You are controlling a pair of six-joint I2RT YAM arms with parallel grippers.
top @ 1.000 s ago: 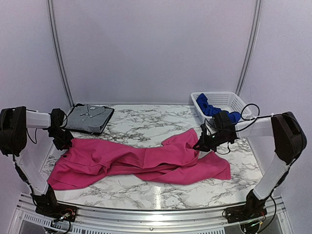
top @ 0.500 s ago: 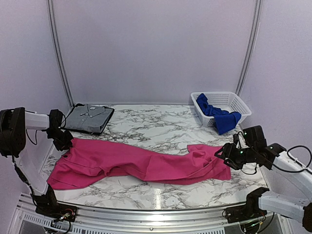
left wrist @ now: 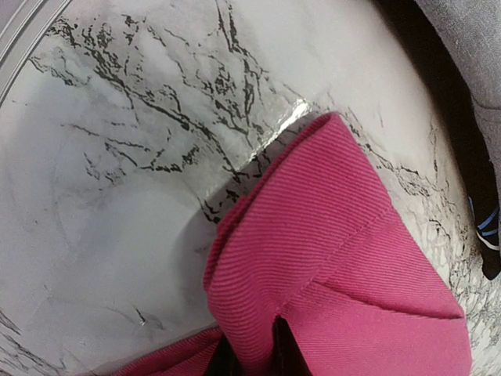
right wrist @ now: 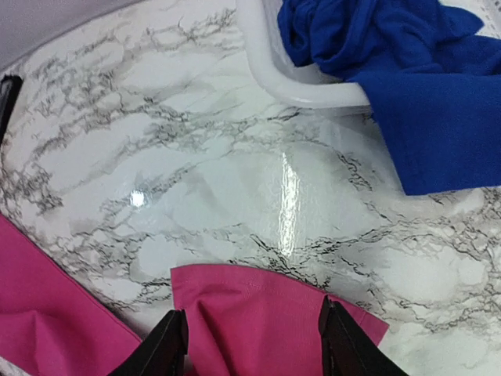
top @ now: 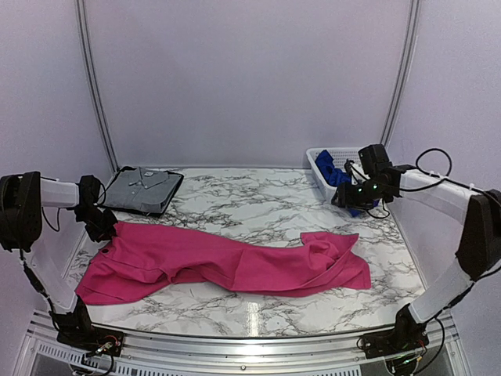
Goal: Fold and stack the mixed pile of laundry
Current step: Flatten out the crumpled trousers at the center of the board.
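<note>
Let go by the opened right end effector, the magenta garment is laid out for folding, one corner clenched by the left end effector.

Overhead view spans table; close wrist views share pink garment.

A large magenta-pink garment is seen spread lengthwise across the marble-patterned desk, nearly from side to side, with rumpled folds at its right end. Its far left corner is met by the left arm's tool, just in front of a dark grey tray on which a folded grey shirt is laid. At the far right, a royal blue garment is draped over the wall of a white mesh basket, and the right arm's tool is held raised in front of it, apart from the pink cloth.
</note>
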